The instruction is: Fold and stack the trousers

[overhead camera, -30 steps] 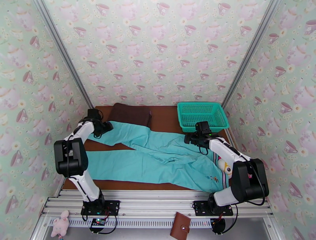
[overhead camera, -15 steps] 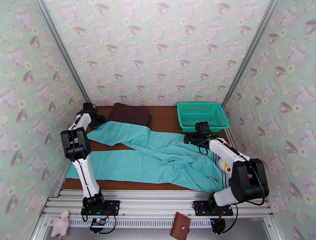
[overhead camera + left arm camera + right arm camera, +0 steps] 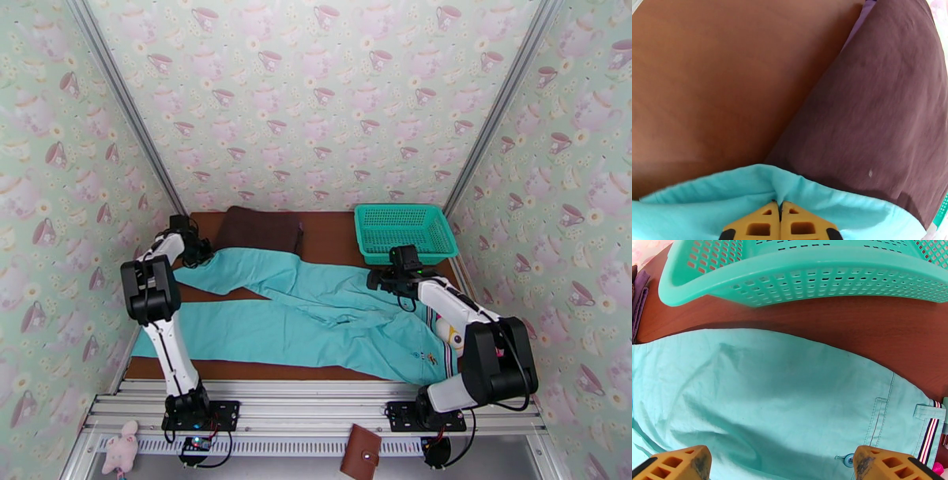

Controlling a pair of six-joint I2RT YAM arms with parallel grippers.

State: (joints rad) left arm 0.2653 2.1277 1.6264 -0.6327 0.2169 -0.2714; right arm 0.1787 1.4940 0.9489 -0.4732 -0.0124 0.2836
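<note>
The trousers (image 3: 316, 312) lie spread across the brown worktop (image 3: 336, 233), with the legs reaching left and the waist at the near right. The left end effector (image 3: 780, 207) sits at the hem of the far leg. Its yellow fingers (image 3: 758, 223) are pressed together, pinching a pucker of the teal cloth, just beside the folded dark brown cloth (image 3: 877, 118). The right end effector (image 3: 782, 463) hovers over the waist with its fingers spread wide. A button (image 3: 847, 459) and a striped belt loop (image 3: 928, 429) show beneath it. The mesh basket (image 3: 809, 275) stands just beyond the trousers' far edge.
</note>
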